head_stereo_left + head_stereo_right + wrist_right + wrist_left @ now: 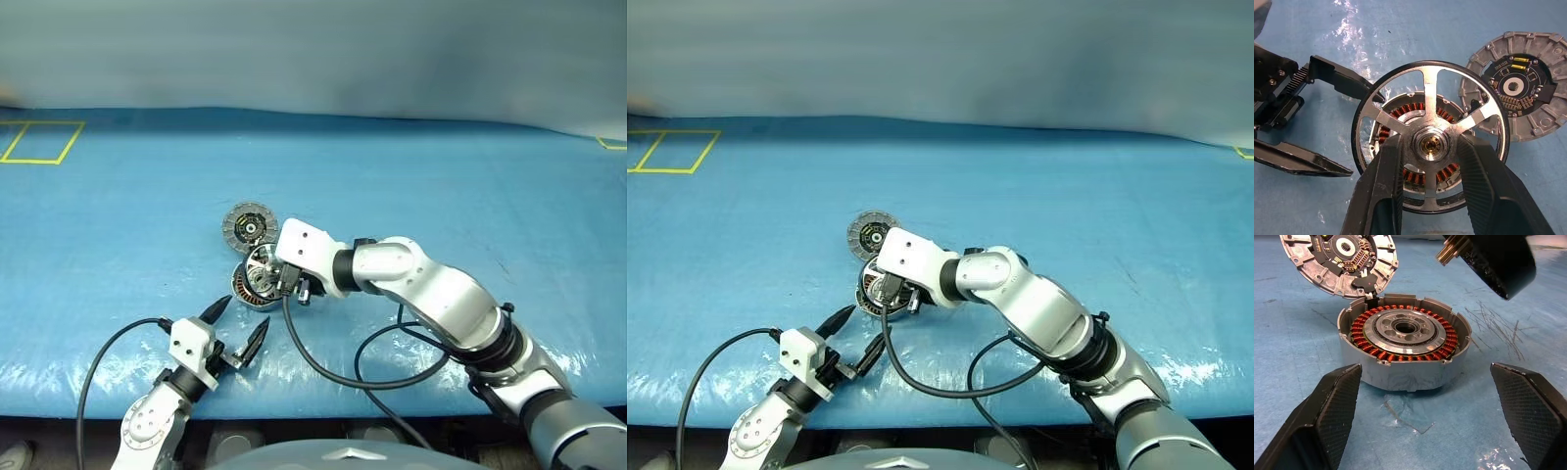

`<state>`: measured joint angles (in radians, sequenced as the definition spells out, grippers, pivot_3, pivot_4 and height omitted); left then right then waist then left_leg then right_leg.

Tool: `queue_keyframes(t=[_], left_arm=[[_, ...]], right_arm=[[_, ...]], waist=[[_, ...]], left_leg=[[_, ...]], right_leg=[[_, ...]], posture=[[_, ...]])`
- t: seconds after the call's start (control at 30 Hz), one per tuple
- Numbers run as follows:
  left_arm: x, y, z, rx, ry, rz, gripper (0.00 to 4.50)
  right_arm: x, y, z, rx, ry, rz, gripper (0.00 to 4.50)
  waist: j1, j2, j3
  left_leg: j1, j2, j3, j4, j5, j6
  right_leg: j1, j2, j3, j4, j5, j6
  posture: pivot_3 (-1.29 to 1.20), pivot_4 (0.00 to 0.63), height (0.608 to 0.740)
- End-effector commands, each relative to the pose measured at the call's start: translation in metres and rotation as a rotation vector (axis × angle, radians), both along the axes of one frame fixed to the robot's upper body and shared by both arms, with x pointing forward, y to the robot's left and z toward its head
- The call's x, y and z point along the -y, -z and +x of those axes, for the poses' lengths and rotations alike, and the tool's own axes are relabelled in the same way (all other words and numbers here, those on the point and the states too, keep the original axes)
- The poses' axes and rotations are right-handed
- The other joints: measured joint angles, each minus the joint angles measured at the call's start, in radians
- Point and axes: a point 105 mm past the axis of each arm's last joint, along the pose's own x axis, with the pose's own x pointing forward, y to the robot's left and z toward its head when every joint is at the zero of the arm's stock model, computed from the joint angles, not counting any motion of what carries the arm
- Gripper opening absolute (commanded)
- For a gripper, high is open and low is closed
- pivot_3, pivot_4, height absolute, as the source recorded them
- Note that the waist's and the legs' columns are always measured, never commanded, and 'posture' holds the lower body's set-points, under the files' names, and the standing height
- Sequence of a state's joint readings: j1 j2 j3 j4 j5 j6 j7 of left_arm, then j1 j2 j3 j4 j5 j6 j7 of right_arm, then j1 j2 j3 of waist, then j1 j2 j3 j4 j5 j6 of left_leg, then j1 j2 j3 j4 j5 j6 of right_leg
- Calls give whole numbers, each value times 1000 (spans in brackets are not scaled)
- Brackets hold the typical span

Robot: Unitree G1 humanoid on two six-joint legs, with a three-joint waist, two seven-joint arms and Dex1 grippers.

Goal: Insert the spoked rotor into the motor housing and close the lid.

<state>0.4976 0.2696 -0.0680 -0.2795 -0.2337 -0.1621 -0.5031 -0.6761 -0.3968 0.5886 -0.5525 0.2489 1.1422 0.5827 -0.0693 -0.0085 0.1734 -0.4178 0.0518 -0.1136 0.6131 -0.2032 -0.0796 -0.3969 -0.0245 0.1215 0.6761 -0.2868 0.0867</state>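
Right, you've got a wrinkled blue sheet (pixel 118 225) covering the table. The motor housing (pixel 1400 377), a shallow silver cup ringed with copper windings, sits mid-table near you; its ribbed grey lid (pixel 1303 264) lies flipped open on the far side. Your right gripper (pixel 1431 161) is clamped on the hub of the spoked rotor (pixel 1430 83), black rim, shiny spokes, held just above the housing. Left gripper (pixel 238 325) sits released, textured black fingers spread wide, near side.

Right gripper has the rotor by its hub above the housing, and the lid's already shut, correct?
Not quite. The right gripper does hold the rotor by its hub above the housing, but the lid stands open, as the left wrist view shows.
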Motion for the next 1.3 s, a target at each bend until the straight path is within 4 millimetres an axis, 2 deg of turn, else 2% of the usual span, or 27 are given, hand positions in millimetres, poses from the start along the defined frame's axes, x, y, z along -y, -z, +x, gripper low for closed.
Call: queue_keyframes(t=[0.03,0.23,0.5,1.17,1.3], left_arm=[[0,-12,0,56,-12,13,4500],[-1,-11,-1,52,-27,7,4500],[0,-9,-4,48,-30,-2,4500],[0,-9,-5,46,-31,-6,4500],[1,-10,-4,48,-28,-8,4500]], right_arm=[[-9,-7,1,49,-24,18,1264],[-14,6,4,17,-30,-1,1264],[-16,10,6,5,-33,-4,1264],[-26,-19,5,81,-51,65,1264],[-26,-13,5,70,-49,53,1264]], waist=[[0,0,0],[0,0,0],[-8,0,0],[-10,0,0],[-9,0,0]], left_leg=[[0,0,0,0,0,0],[0,0,0,-1,0,0],[1,0,0,0,0,0],[1,0,0,-1,0,0],[1,0,0,-1,0,0]], right_leg=[[0,0,0,0,0,0],[0,0,0,0,1,1],[1,0,0,0,0,0],[0,0,0,1,0,0],[0,0,0,1,0,0]], posture=[[0,150,740],[0,150,740],[0,150,740],[0,150,740],[0,150,740]])
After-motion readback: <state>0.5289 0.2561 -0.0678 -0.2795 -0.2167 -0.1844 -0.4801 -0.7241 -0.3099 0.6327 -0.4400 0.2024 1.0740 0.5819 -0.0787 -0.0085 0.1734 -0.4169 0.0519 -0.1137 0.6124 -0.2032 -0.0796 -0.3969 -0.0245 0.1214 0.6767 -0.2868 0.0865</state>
